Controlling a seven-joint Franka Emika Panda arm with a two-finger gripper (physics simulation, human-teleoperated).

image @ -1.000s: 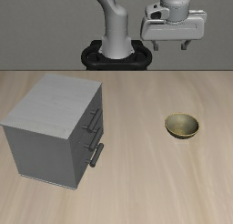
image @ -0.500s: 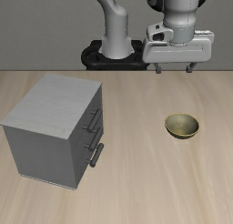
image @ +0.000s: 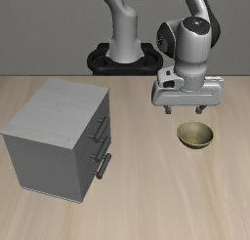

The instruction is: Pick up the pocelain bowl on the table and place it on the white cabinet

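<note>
The one gripper is hanging at the end of the single arm with its two fingers pointing down and standing spread wide, nothing between them and nothing touching them. It is hovering over the worktop, close above the one bowl, with its middle lying a shade toward the exterior view's left of the bowl's middle. From where I am looking there is a gap showing between the fingertips and the bowl's rim. The bowl is sitting upright on the worktop, over on the exterior view's right. It is small, round and olive-gold, and its hollow is showing only its own smooth inner surface. Well apart from it, on the exterior view's left, the one cabinet is standing on the same worktop. It is a pale grey-white box turned at an angle, so that its front is facing toward the bowl's side. On that front I am counting what look like three bar handles, one above another, and the drawer fronts are appearing flush with the cabinet's face. The cabinet's flat top is showing as a plain pale surface, and the bowl is resting on the wooden worktop rather than up there. Beyond both things, the arm's single black base is sitting at the worktop's far edge, with the white arm rising from it and bending over toward the bowl.
</note>
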